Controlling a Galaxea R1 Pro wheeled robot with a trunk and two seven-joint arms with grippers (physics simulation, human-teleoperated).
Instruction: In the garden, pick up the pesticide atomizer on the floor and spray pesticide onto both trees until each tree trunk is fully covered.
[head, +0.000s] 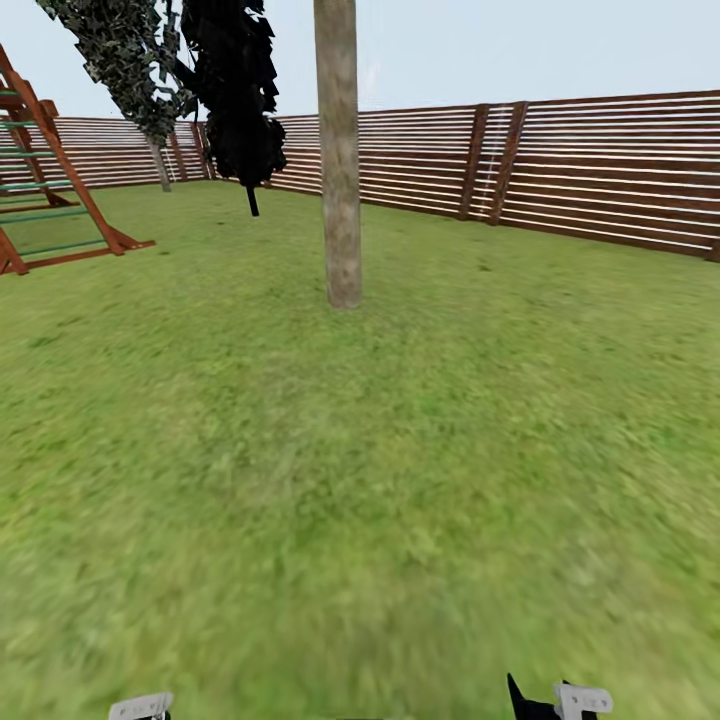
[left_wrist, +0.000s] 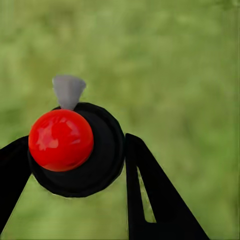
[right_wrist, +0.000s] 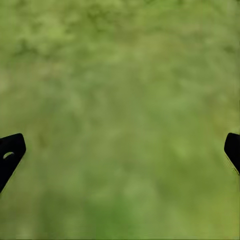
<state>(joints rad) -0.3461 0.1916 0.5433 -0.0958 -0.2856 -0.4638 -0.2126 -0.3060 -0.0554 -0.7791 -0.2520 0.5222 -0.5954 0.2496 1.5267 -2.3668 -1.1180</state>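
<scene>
You see a wooden climbing frame (head: 45, 180) at far left, a dark shrub (head: 235, 95) and a leafy bush (head: 130, 60) near the back, pale sky (head: 500, 45) overhead.

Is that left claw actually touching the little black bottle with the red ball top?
Touching. The left wrist view shows the left gripper with both black fingers pressed against the round black pesticide atomizer, no gap.
</scene>
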